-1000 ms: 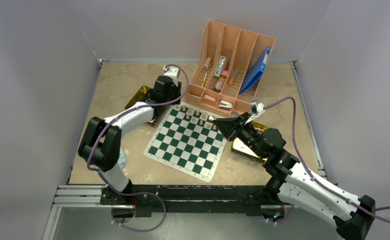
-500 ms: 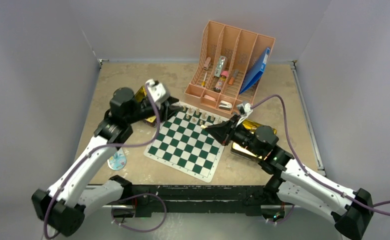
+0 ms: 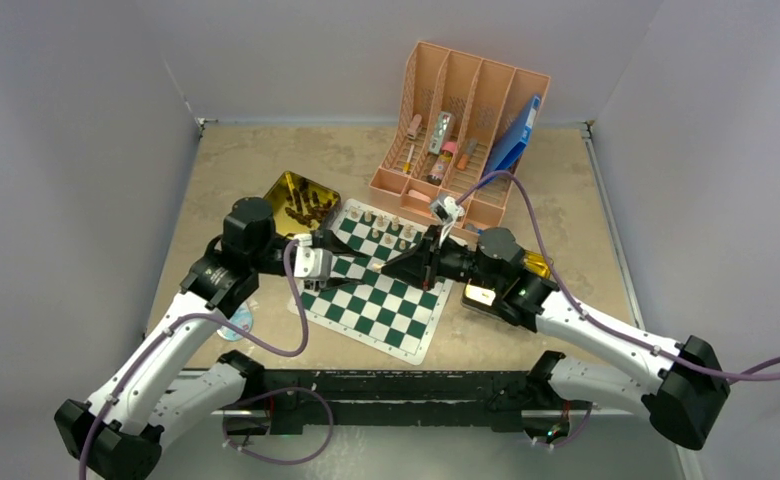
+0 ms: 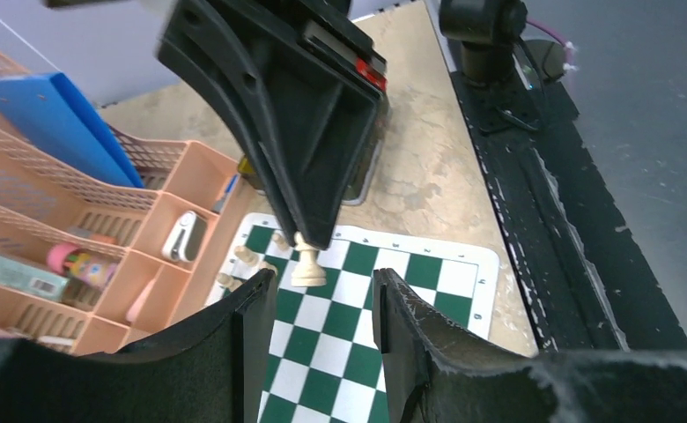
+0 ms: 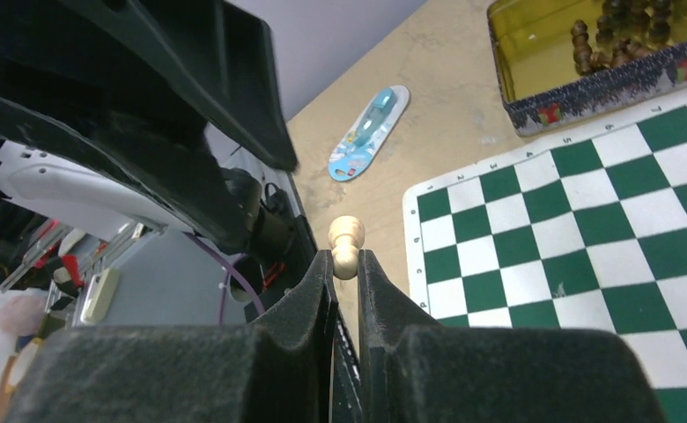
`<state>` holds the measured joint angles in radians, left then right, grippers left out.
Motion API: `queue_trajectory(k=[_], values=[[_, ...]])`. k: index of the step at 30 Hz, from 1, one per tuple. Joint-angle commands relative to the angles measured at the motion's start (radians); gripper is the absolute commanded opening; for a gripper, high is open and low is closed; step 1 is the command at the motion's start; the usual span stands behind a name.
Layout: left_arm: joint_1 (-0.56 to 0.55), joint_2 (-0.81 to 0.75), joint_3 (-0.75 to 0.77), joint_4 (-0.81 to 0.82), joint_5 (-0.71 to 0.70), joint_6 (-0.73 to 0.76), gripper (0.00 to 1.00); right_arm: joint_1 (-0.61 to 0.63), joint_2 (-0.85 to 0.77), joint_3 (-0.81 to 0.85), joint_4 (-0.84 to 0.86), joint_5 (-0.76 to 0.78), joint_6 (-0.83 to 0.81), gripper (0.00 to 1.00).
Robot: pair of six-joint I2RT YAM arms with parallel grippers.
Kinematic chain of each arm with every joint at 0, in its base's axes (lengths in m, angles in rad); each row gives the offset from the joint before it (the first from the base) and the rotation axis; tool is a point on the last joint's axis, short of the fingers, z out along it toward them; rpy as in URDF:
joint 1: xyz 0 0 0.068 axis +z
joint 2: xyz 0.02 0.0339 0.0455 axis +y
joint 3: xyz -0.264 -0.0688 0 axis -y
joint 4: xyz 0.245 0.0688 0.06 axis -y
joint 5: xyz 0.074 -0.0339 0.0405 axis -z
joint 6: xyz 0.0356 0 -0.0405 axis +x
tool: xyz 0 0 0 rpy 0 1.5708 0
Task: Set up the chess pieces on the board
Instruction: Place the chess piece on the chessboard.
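Finding: the right gripper is clenched on one pale pawn. It pinches the pawn at the very ends of its dark padded fingers, and one rounded end sticks out past the tips. The pawn's long axis runs roughly on from the line of the fingers. It is held off the board, above the squares and touching none.

Key relation: the left gripper faces the right gripper head-on. Seen from the left wrist, the pawn lies straight ahead of the left gripper and just beyond its fingertips, in line with the gap between them. That gripper's jaws stand apart and hold nothing, with checks showing between them. The right arm has the piece and the left is the nearer free tool. In my judgement, any hand-over or placement depends on keeping this line.

Materials: the pawn is smooth, turned, cream-coloured and narrow in the waist, so the pinch area is small and it may pivot. The board is a thin, flat, limp mat. Beyond the right gripper's tips, a short row of pale pieces stands upright along the far edge. Dark pieces lie heaped in a shiny gold tin off the board's corner.
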<state>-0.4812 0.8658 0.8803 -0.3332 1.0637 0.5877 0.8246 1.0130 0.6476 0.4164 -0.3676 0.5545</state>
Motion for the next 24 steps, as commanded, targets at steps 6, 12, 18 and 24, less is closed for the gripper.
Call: queue_trajectory(k=[6,12,18,24], values=[[-0.019,0.021,-0.036,0.025,0.063,0.053,0.43,0.004,0.056,0.132,0.066,-0.126,-0.012,0.10],[-0.020,0.036,-0.046,0.045,0.059,0.029,0.43,0.004,0.094,0.150,0.090,-0.165,0.006,0.10],[-0.023,0.059,-0.033,0.069,0.033,-0.054,0.37,0.003,0.095,0.150,0.102,-0.151,0.010,0.09],[-0.023,0.068,-0.050,0.173,0.005,-0.232,0.07,0.004,0.074,0.136,0.154,-0.073,0.046,0.10]])
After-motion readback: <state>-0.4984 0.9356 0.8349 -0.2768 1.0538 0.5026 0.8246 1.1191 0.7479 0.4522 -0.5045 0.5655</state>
